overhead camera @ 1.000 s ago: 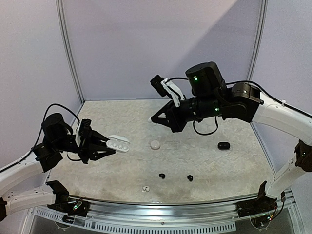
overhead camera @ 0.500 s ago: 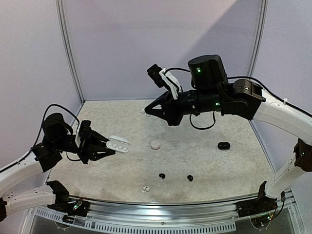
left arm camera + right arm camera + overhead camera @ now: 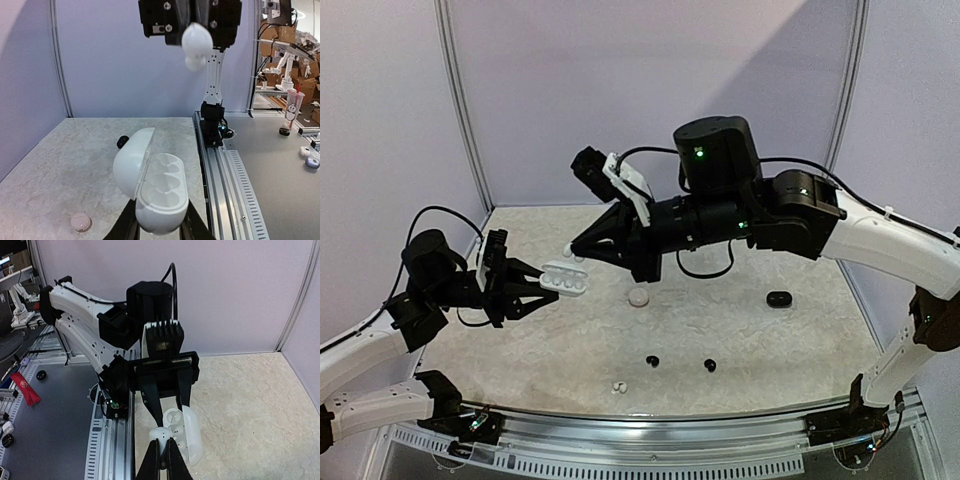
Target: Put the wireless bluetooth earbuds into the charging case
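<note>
Top view: left end effector (image 3: 546, 284) clamped on open case (image 3: 566, 281), centre left; right end effector (image 3: 578, 247) pinching white earbud (image 3: 570, 252) near it. Black earbuds (image 3: 652, 360) loose, lower-centre counter (image 3: 800, 340). Left wrist: sockets (image 3: 162, 182) appear empty. Right wrist: earbud unseated, bottom centre.

White, glossy: charging case (image 3: 155, 187), earbud (image 3: 195, 44) in right claw (image 3: 575, 250), round case (image 3: 638, 296), loose earbud (image 3: 617, 386). Black: left claw (image 3: 548, 287), right claw too, small case (image 3: 778, 298), earbud pair (image 3: 652, 360). Table (image 3: 750, 335): cream with fine grey mottling, stone-like. Walls (image 3: 620, 90): plain pale lilac. Arms (image 3: 890, 245): white shells, black joints, green indicator dots on right.
</note>
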